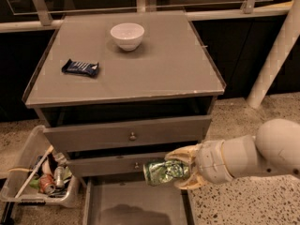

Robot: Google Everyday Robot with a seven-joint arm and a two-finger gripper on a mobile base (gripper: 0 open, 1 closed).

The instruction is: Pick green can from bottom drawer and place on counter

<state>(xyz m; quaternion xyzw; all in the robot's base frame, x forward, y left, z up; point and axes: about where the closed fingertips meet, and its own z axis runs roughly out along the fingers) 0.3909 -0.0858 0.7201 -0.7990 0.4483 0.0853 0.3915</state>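
Observation:
The green can (164,172) is shiny, dented and lies sideways in my gripper (183,168), which is shut on its right end. I hold it in the air above the right part of the open bottom drawer (136,207), in front of the middle drawer front. My white arm (262,153) reaches in from the right. The counter (154,71) is the flat grey cabinet top above, higher than the can.
A white bowl (127,35) stands at the back of the counter and a dark blue snack bar (80,68) lies at its left. A clear bin (40,177) with cans and rubbish sits on the floor at the left. A pale post (274,55) stands at the right.

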